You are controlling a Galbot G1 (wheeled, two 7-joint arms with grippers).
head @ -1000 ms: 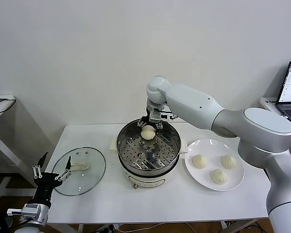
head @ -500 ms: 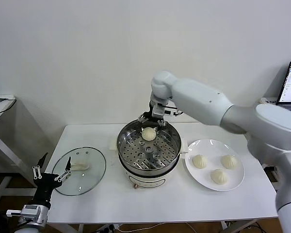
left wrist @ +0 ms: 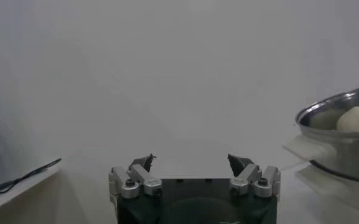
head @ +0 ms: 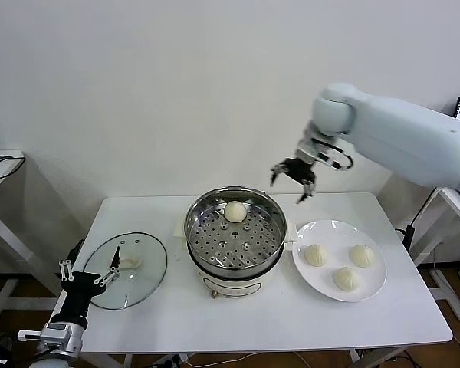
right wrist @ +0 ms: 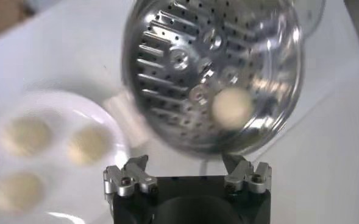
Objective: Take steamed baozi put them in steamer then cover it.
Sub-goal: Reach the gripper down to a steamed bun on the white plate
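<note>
Counting buns: one (head: 234, 210) sits in the steamer (head: 235, 264); three wait on the plate (head: 372, 287), lower right; your right claw (head: 293, 176) hangs released, empty; lid (head: 126, 270) off.

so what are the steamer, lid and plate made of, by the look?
Steamer: polished metal, likely stainless steel; mirror-bright wall, perforated tray, white base probably plastic. Lid: clear glass, since the table shows through, with a metal-looking rim. Plate: glossy white, ceramic or melamine; cannot tell which.
</note>
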